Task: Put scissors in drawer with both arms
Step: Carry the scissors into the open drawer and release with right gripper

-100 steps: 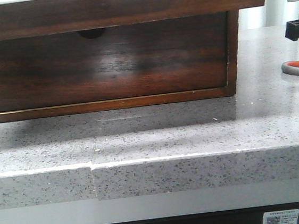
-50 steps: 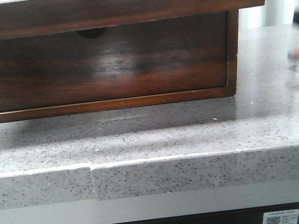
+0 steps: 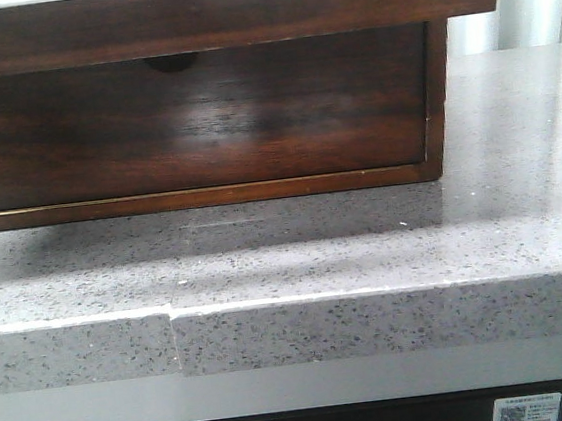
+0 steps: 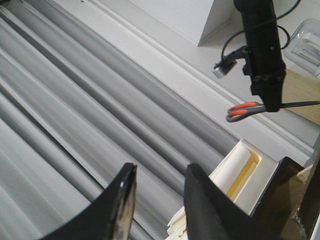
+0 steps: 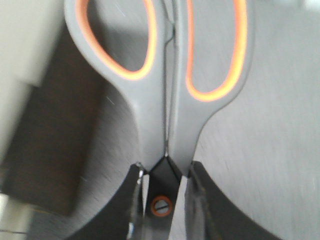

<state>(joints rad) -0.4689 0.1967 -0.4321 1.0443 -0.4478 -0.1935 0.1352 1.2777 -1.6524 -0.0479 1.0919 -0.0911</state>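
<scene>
- Gripping the scissors (image 5: 165, 100), the right hand (image 5: 162, 192) has its fingers (image 5: 134, 200) pressed against both sides of the blades next to the pivot screw, with the grey, orange-lined loops sticking out past the fingertips.
- In the left wrist view the scissors (image 4: 244, 111) hang in the air from the right arm (image 4: 260, 50), handles pointing sideways, clear of the bench and above the box.
- The left hand (image 4: 157, 192) holds nothing; its two dark fingers (image 4: 122, 200) stand a moderate gap apart, up in the air in front of pale fluted panels.
- The front view shows neither hand and no scissors.
- The dark red-brown wooden box (image 3: 431, 104) sits on the speckled grey bench (image 3: 386, 250), close to the camera.
- A glossy wood front (image 3: 191, 119) fills the box's lower part, with a half-round notch (image 3: 173, 62) at its top edge.
- Above it a wide wooden band (image 3: 220, 11) overhangs the box's right side; I cannot tell whether this is the drawer, or whether it is open.
- A cream tray (image 4: 240, 172) appears beside a dark wooden edge in the left wrist view.
</scene>
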